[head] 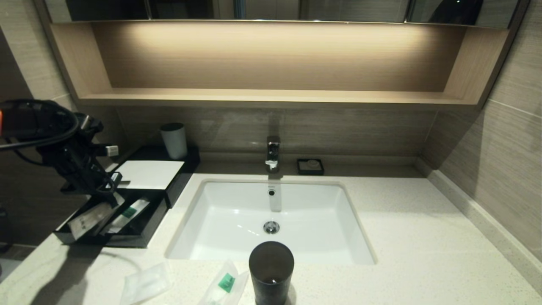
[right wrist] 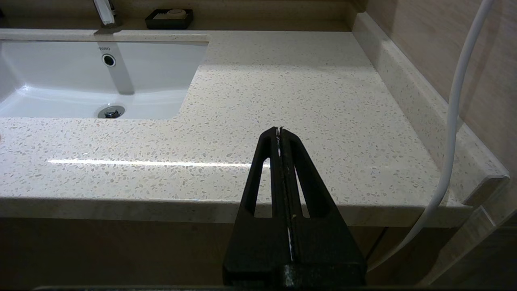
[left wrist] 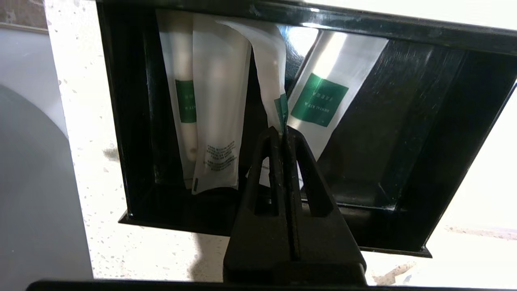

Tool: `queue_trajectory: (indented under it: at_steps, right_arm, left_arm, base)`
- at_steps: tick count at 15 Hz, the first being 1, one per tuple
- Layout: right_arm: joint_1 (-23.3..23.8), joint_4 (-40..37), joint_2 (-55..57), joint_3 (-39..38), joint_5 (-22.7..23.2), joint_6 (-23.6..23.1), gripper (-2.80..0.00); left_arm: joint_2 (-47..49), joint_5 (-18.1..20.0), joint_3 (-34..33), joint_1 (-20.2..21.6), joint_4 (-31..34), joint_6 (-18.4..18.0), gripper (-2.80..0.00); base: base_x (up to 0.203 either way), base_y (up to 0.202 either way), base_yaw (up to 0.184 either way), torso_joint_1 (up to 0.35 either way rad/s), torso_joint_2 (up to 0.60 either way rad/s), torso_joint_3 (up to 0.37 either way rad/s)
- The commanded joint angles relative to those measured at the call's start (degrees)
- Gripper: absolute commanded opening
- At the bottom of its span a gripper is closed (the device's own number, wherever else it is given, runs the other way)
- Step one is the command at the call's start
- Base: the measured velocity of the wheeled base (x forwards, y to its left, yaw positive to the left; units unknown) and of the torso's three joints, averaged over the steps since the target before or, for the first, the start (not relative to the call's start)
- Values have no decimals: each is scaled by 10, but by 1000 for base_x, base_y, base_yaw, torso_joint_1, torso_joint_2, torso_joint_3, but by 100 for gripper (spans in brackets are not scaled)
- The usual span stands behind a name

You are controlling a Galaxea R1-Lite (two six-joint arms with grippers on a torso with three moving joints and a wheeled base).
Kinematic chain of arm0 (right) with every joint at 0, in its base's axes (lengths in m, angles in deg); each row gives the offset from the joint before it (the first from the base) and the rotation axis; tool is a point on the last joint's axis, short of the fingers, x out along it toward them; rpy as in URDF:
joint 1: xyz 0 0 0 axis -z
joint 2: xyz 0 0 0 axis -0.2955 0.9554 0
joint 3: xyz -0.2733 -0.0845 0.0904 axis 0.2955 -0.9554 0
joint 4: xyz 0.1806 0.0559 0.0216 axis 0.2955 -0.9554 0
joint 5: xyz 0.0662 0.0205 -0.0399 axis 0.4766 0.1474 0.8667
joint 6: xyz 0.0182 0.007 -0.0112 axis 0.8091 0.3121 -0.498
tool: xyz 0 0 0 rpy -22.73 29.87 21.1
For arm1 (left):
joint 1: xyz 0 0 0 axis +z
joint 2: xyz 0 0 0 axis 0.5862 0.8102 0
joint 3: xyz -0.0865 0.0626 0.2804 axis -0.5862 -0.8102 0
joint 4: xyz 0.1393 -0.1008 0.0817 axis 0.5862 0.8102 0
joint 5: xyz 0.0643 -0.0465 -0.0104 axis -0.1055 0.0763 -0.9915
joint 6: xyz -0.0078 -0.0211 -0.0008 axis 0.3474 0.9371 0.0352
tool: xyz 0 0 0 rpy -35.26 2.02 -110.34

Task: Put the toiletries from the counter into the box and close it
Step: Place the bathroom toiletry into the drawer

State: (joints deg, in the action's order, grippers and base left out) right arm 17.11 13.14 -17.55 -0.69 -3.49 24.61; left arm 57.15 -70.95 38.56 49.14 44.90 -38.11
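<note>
Bathroom vanity: wood niche above, tiled walls, speckled off-white desk (head: 423,237) with a sunken white basin (head: 228,220). Far left, the black box (head: 139,237) sits with its white top panel (head: 148,174) in place and the front tray pulled out. Left gripper (left wrist: 282,131) hangs over the open tray, fingers pinched together on the edge of a thin translucent packet (left wrist: 266,72) that droops down into the tray. Packets already lying in the tray: a long one with a green label (left wrist: 183,101), a plain printed one (left wrist: 220,121), and a green-labelled one (left wrist: 323,101) leaning against the divider. A grey cup (head: 174,140) stands on the back of the box's top. Moving right along the near desk edge: a squarish clear packet (head: 146,284), then a green-labelled packet (head: 224,284) just beside a dark cylindrical cup (head: 271,271). Behind the basin, faucet (head: 273,152) and a small black soap dish (head: 310,166). Right gripper (right wrist: 279,131) is parked off the desk's front right edge, fingers pressed together, holding nothing. Handling judgement: packets look very light, limp and slick, lying flat; best pinched at a lifted edge or corner, as a flat top-down grasp will likely slide. The packet beside the dark cup wants an approach from its free side. Two packets are left out and the tray is open, so perhaps past halfway.
</note>
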Motion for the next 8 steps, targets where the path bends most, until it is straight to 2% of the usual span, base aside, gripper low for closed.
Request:
queue_trajectory:
  at_steps: [1, 8]
  right_arm:
    - [0, 0, 0, -1, 0, 0, -280]
    - [0, 0, -1, -1, 0, 0, -280]
  left_arm:
    - [3, 0, 0, 0, -7, -4, -280]
    - [5, -2, -7, 0, -17, -22, -280]
  base:
    - [0, 0, 0, 0, 0, 0]
    - [0, 0, 0, 0, 0, 0]
